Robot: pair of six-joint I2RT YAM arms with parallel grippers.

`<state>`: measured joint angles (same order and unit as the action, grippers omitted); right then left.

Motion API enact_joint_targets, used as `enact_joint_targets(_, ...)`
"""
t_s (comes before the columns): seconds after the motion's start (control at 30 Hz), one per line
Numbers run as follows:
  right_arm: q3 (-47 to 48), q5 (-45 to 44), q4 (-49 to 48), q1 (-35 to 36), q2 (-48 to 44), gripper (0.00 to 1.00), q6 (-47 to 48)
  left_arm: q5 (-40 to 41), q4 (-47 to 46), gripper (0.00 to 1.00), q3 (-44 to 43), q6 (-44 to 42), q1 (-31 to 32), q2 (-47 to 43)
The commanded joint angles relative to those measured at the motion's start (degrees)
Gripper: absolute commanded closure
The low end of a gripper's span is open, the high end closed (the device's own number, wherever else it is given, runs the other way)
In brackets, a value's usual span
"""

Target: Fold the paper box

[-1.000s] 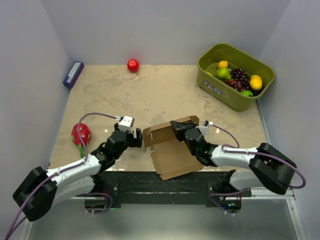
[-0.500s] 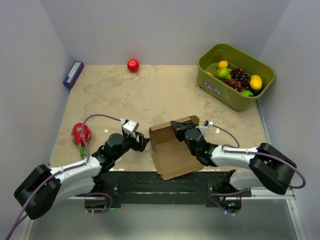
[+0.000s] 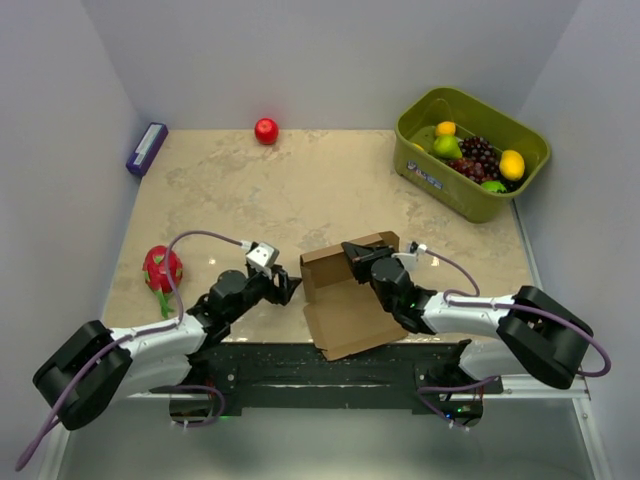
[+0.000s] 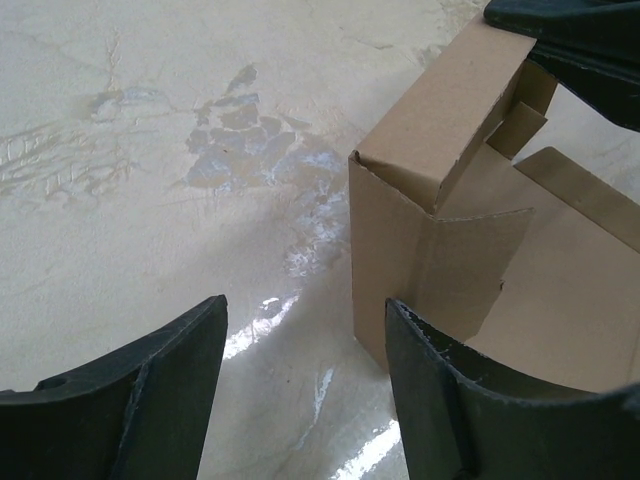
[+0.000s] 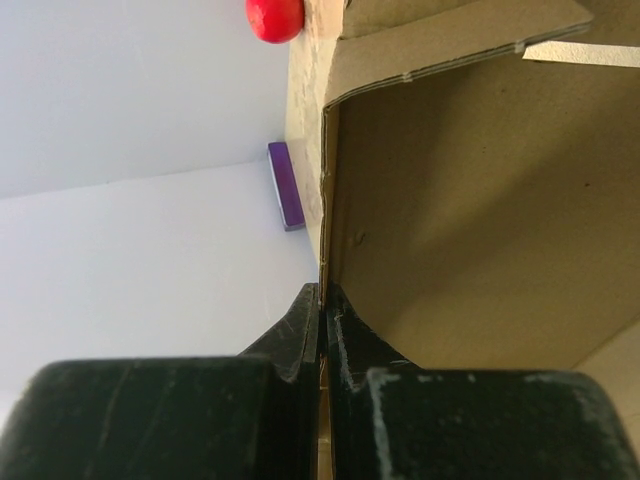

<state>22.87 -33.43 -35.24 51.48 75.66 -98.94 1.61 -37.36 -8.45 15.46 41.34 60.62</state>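
The paper box (image 3: 345, 300), plain brown cardboard, lies half folded near the table's front edge, its far wall and left wall standing up. My right gripper (image 3: 357, 256) is shut on the far wall's thin edge (image 5: 322, 230), with the box interior (image 5: 470, 200) to its right. My left gripper (image 3: 290, 284) is open, low over the table, just left of the box's left corner (image 4: 400, 260). That corner stands right at the tip of its right finger (image 4: 450, 400). The left finger (image 4: 170, 380) is over bare table, and nothing is held between the two.
An olive-green bin (image 3: 420, 130) of fruit stands at the back right. A red apple (image 3: 266, 130) sits at the back centre and a purple block (image 3: 147, 148) at the back left. A pink dragon fruit (image 3: 161, 268) lies left of my left arm.
My left gripper has slid right up to the box's left corner and its jaws have narrowed a little. The box's left wall has shifted slightly right. The right gripper keeps its hold.
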Motion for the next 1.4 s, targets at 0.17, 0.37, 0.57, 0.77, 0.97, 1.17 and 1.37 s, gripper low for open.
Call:
enact_joint_targets(0.17, -4.33, -0.32, -4.66, 0.2, -0.69, 1.0, 1.99, 5.68, -7.98, 0.32, 1.68, -0.08, 5.41, 2.75)
enact_joint_targets(0.37, -7.22, -0.49, -6.41, 0.2, -2.18, 1.0, 2.08, 11.22, -8.78, 0.32, 1.5, 0.0, 9.54, 3.1)
enact_joint_targets(0.57, -8.46, -0.85, -8.43, 0.28, -3.85, 1.0, 3.75, 15.88, -11.49, 0.31, 2.21, 2.81, 12.71, 2.14)
enact_joint_targets(0.77, -8.9, -1.11, -17.83, 0.28, -2.8, 1.0, 8.93, 18.08, -11.07, 0.3, 0.19, 1.5, 13.06, 2.48)
enact_joint_targets(0.97, -6.7, 1.0, -29.51, 0.2, 3.26, 1.0, 13.24, 18.87, -9.05, 0.3, -2.89, -1.75, 12.89, 2.84)
enact_joint_targets(1.17, -5.82, 3.46, -50.24, 0.11, 16.15, 1.0, 16.58, 20.54, -7.46, 0.3, -2.72, -3.16, 10.96, 2.13)
enact_joint_targets(1.37, -6.7, 4.07, -59.32, 0.2, 22.78, 1.0, 15.88, 20.19, -6.41, 0.3, -2.1, -3.25, 10.16, 2.48)
